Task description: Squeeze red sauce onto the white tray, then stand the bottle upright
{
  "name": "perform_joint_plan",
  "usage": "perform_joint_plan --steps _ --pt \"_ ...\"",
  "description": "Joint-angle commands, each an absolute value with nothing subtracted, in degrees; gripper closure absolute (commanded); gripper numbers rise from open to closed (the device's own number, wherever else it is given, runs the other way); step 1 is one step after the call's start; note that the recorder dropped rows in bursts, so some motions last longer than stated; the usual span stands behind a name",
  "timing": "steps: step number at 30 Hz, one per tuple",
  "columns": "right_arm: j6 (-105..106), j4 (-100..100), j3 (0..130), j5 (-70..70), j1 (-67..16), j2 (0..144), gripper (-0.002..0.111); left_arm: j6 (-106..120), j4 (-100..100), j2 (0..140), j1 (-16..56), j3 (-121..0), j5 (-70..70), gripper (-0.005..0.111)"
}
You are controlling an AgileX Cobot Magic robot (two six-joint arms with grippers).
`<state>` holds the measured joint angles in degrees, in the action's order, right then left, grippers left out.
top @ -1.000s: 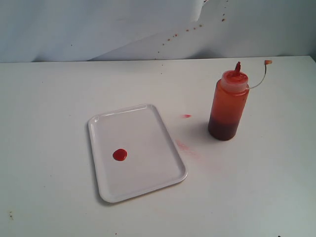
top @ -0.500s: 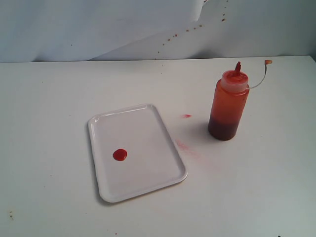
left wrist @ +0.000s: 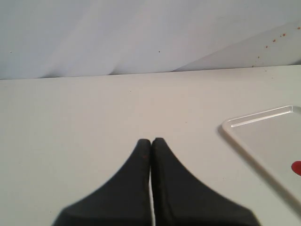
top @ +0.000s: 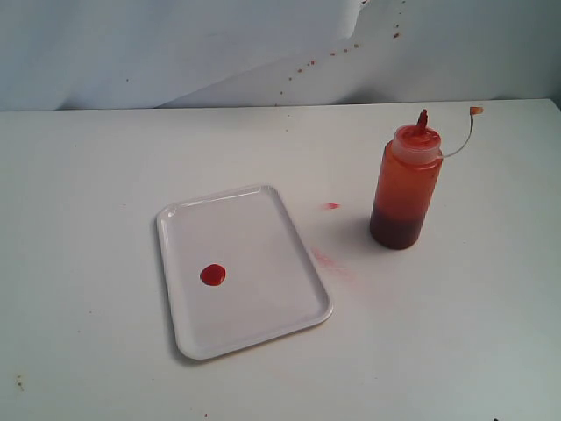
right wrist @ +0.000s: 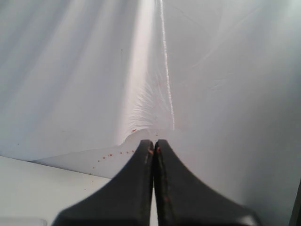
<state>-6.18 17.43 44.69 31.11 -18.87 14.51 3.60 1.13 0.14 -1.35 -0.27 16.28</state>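
The bottle (top: 406, 186) stands upright on the table at the right, its small cap (top: 476, 110) hanging out on a thin tether. To its left lies the white tray (top: 263, 263), with a round blob of red sauce (top: 213, 274) on it. Neither arm shows in the exterior view. My left gripper (left wrist: 151, 140) is shut and empty above bare table, with a corner of the white tray (left wrist: 263, 136) and the edge of the red sauce (left wrist: 297, 167) off to one side. My right gripper (right wrist: 154, 141) is shut and empty, facing the white backdrop.
Faint red smears (top: 331, 260) and a small red spot (top: 332, 206) mark the table between tray and bottle. A white backdrop (top: 175, 53) with small orange specks rises behind the table's far edge.
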Motion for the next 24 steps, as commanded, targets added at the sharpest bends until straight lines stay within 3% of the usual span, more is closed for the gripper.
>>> perform_joint_plan --steps 1,24 --pt "-6.44 17.66 44.72 30.90 -18.85 14.27 0.108 3.86 0.90 0.00 -1.38 0.00 16.38 0.106" --pt "-6.44 17.66 44.72 30.90 -18.85 14.27 0.108 3.45 0.90 0.00 -1.38 0.00 16.28 0.106"
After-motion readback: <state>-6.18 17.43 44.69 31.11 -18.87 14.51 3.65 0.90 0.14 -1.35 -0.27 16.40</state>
